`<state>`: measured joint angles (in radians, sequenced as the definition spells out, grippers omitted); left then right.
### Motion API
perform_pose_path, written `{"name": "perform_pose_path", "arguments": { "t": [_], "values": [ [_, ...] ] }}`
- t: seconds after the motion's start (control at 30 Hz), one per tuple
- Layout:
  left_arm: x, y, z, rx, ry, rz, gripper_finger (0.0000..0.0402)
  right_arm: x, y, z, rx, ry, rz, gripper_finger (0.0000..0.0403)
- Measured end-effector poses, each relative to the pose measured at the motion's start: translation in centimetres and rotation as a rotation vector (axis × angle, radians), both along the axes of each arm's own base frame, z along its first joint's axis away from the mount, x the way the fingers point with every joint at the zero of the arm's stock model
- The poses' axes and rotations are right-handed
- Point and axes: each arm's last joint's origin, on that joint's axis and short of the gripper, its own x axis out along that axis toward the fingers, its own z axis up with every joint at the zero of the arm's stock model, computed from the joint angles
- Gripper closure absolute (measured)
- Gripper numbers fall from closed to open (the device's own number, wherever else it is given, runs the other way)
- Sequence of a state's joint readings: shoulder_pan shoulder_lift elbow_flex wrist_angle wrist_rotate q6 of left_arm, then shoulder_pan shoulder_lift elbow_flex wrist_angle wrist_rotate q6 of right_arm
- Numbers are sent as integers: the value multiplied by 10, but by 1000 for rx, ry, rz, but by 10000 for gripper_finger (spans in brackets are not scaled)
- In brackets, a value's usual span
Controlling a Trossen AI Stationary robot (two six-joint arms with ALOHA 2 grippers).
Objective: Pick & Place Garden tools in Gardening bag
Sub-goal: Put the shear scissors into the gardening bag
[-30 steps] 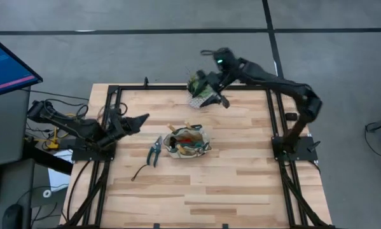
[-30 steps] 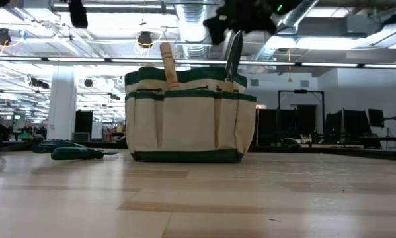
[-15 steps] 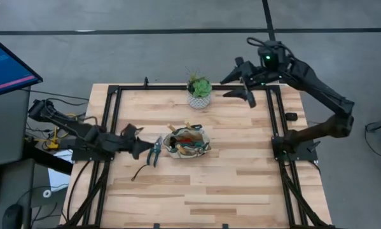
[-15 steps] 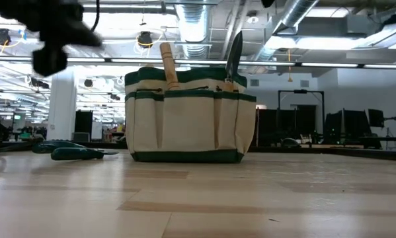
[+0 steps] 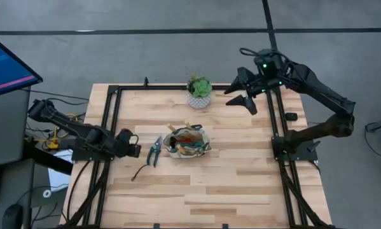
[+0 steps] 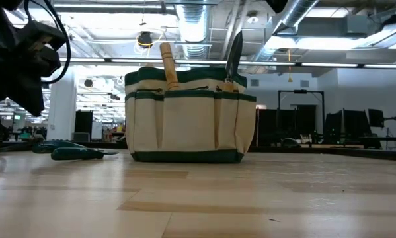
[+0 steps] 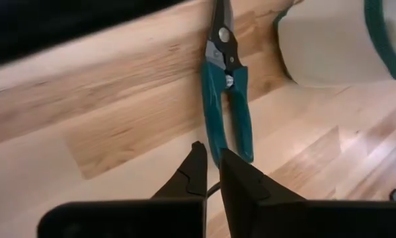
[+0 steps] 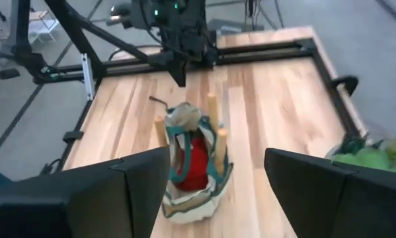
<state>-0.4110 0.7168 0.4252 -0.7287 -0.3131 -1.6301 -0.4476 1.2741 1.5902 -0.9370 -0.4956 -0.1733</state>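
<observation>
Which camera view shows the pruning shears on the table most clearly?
The left wrist view: the pruning shears fill its middle, teal handles and grey blades plain, just beyond the shut left end effector. The high view shows them small beside the gardening bag. The low view shows only a flat edge. The right wrist view hides them.

Left arm low with fingers pinched together, right arm raised with fingers spread.

Seen from above, the left arm reaches in from about nine o'clock, folded low over the table's left rail, its wrist pointing toward three o'clock; the left gripper (image 5: 134, 144) has its two fingers (image 7: 195, 173) pressed together, holding nothing. The right arm rises from its base near four o'clock, bends at the elbow and stretches toward eleven o'clock, carrying the right gripper (image 5: 243, 90) high at about one o'clock, its fingers (image 8: 133, 186) held wide apart and empty.
</observation>
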Motion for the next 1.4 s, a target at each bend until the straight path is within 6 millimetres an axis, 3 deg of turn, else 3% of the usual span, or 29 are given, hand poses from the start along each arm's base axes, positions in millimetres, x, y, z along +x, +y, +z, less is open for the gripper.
{"name": "perform_pose_path", "arguments": {
  "t": [0.17,0.43,0.57,0.77,1.23,1.4],
  "values": [
    [6,-3,-3,12,9,-25,350,3,5,-3,38,32,6,164],
    [15,-5,-12,9,80,-23,222,7,12,-7,58,69,2,164],
    [25,-3,-21,-18,139,-14,190,7,12,-7,64,74,-2,164],
    [42,1,-29,-39,125,-9,194,8,11,-8,66,78,-2,164],
    [62,-3,-53,-98,199,-21,219,7,12,-9,73,89,0,164],
    [66,-5,-59,-130,222,-37,284,7,12,-9,72,90,2,164]
  ]
}}
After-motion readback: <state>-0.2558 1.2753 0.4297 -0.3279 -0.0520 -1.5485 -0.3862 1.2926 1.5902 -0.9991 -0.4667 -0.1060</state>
